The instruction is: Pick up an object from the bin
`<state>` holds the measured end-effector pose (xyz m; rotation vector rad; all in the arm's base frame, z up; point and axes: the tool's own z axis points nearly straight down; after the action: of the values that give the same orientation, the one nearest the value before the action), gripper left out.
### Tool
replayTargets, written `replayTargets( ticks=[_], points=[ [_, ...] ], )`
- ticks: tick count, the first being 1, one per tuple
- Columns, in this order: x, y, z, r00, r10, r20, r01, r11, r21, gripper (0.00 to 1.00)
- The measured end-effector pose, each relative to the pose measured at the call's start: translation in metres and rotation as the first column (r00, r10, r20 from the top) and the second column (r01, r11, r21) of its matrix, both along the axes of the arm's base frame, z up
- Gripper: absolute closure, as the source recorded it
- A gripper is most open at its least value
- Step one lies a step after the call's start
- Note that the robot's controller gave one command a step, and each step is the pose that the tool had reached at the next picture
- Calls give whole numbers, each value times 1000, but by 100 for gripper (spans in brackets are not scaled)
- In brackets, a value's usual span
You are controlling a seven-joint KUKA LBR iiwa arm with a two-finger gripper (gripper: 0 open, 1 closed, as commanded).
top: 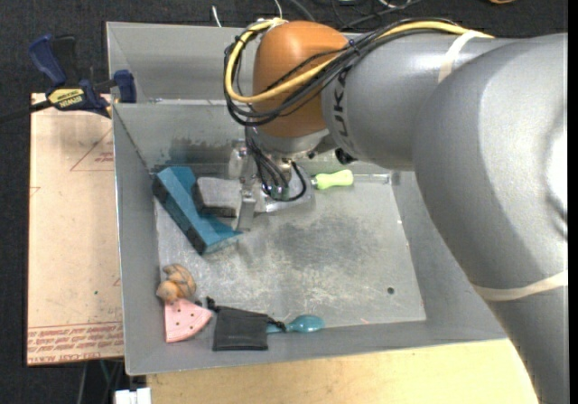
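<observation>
Just beside the claw (pixel 246 210), a grey lump (pixel 213 189) and a blue block (pixel 187 203). Claw open or shut? Cannot tell.

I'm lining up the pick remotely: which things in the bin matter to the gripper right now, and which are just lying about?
In play: gripper, low in the bin's left half; blue block beside it; grey piece next to the block.

Lying about: green handle towards the back; tan figure, pink wedge, black pouch and teal piece along the front.
</observation>
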<state>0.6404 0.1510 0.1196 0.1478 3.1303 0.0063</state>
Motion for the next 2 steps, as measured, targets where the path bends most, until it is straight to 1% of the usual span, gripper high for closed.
replayTargets(
  ticks=[1,2],
  points=[
    [7,-8,-42,972,-236,10,235,972,8,0],
    [2,-9,-55,989,-148,8,148,989,5,100]
  ],
)
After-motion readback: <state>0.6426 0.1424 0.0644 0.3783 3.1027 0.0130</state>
